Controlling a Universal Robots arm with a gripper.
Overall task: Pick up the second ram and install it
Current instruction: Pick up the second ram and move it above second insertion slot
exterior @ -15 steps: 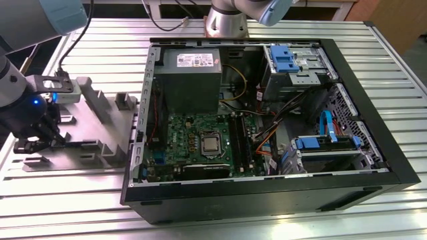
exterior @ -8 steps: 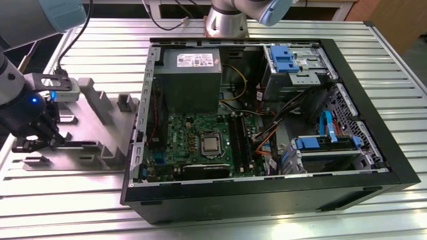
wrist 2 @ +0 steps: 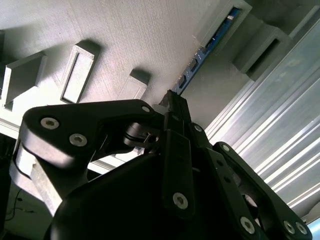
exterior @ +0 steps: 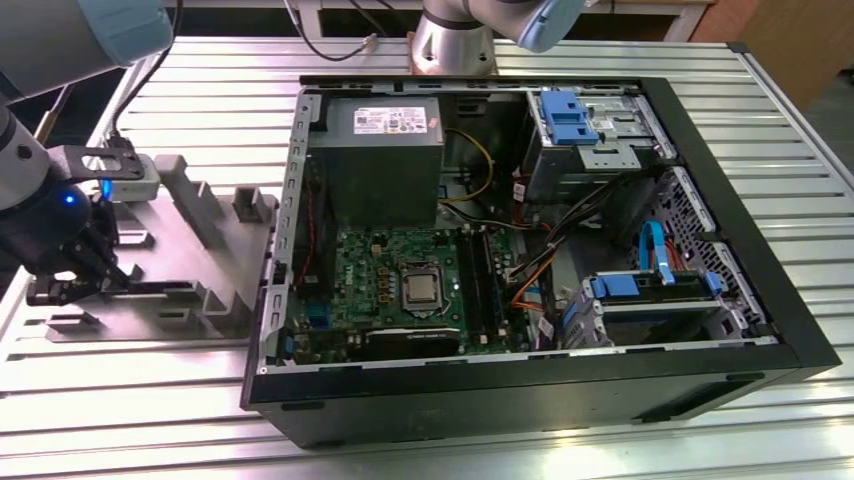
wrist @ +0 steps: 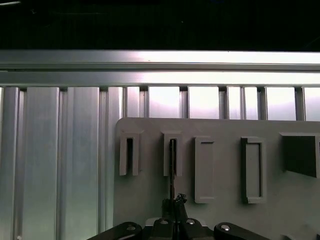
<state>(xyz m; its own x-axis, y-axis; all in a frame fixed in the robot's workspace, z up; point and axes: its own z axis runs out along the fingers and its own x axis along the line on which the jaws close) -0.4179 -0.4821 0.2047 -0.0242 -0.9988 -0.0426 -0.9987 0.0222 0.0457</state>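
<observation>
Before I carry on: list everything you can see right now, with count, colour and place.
table: one, silver slatted aluminium, under everything
computer case: one, black, open, lying on the table
power supply: one, grey, inside the case at its far end
motherboard: one, green, on the case floor, on the near side of the power supply
drive brackets: two, blue, inside the case on the exterior view's right
holder plate: one, grey with raised slotted blocks, beside the case on the exterior view's left
second ram: one, dark blue-green, on edge in a holder slot
arm: one, grey, over the holder plate
gripper: one, black, shut on the second ram
</observation>
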